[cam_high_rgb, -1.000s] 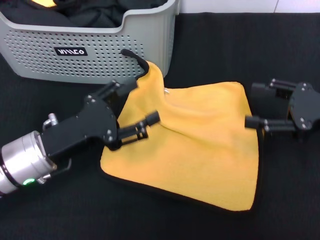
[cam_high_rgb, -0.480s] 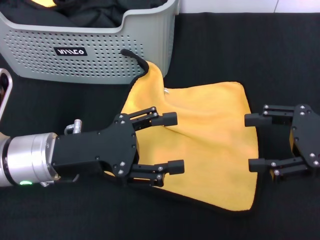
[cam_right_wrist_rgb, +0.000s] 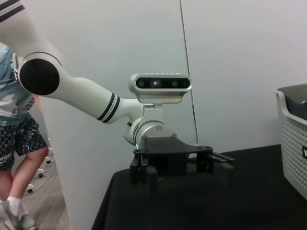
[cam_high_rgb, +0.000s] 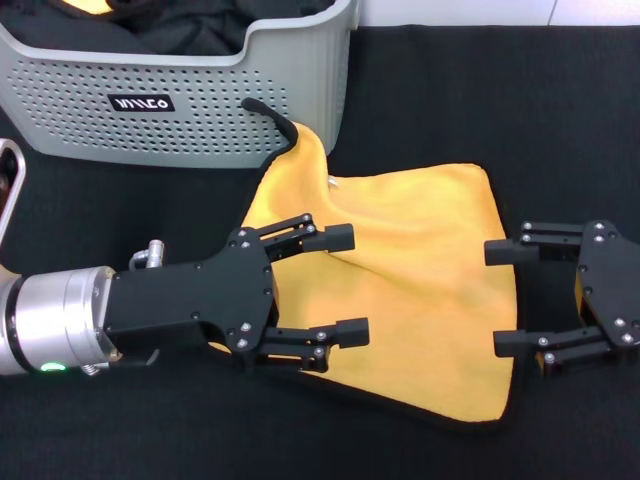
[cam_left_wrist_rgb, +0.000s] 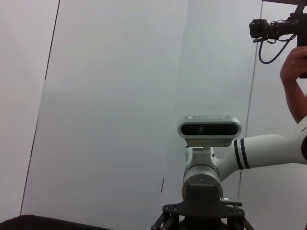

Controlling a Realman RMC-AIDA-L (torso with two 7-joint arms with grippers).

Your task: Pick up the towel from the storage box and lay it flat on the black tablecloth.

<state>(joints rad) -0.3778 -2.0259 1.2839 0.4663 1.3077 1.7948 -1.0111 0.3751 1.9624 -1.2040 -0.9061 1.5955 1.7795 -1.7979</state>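
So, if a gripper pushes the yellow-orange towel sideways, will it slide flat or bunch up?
The soft yellow-orange towel would probably bunch up: it already shows a fold. The textured black tablecloth likely grips it. Its corner leaning on the grey perforated storage box suggests it is floppy.

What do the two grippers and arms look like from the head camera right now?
Both are matte black two-finger units with linkage bars, small silver screws and blocky fingertip pads. The left gripper is mounted on a polished silver cylindrical wrist with a lit green indicator and a small metal fitting. On the right gripper, only the black plate and fingers show.
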